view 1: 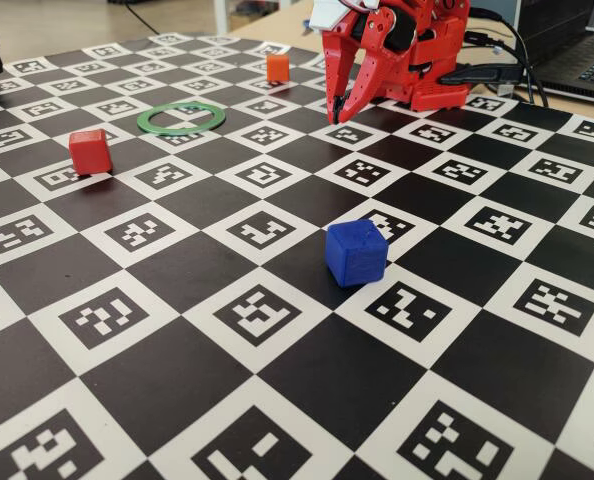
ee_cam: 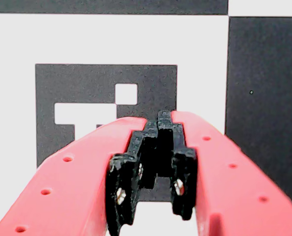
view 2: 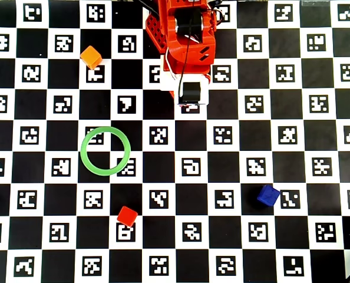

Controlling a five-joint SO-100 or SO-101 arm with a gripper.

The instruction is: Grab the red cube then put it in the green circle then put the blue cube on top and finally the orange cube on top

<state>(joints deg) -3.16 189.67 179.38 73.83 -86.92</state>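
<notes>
Closest to the fixed camera is the blue cube (view 1: 356, 252), sitting on the checkerboard table (view 1: 227, 420) all by itself, straddling a black square and a white one. Further back on the left of that view is the red cube (view 1: 90, 151), also flat on the table. Behind it lies the green circle (view 1: 181, 118), nothing inside it but board pattern. Red cube is near the ring but not touching it. The orange cube (view 1: 277, 67) is way at the far end, left of the arm's base in the fixed view.

The tool (view 1: 338, 108) hangs tip-down close to the board, right in front of the red arm, well apart from all three cubes. In the wrist view its red fingers (ee_cam: 82, 172) are pressed together at the tip, with nothing between them, just a marker square below.
</notes>
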